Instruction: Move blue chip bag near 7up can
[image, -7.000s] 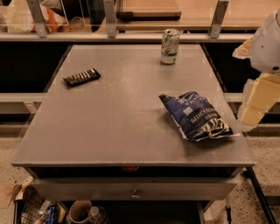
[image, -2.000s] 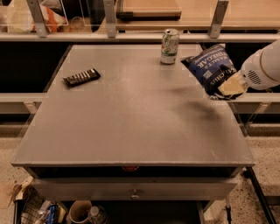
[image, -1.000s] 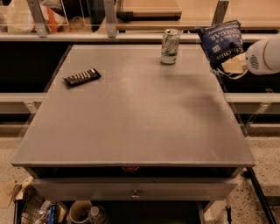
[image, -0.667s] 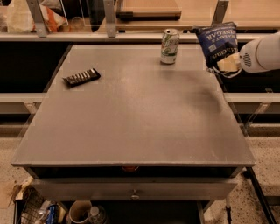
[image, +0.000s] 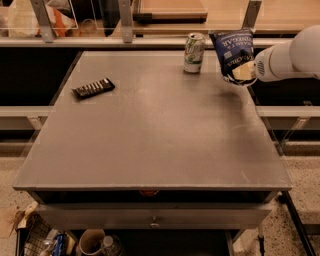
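Camera view: crinkly blue chip bag (image: 231, 49), white-lettered, upright, clamped in gripper (image: 241, 75) beside 7up can (image: 193, 53)

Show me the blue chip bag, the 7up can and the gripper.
blue chip bag (image: 231, 46): camera view, on its front lettering.
7up can (image: 193, 54): camera view, on its side wall.
gripper (image: 243, 73): camera view, between its fingertips, shut on the bag's lower corner, right of the can.
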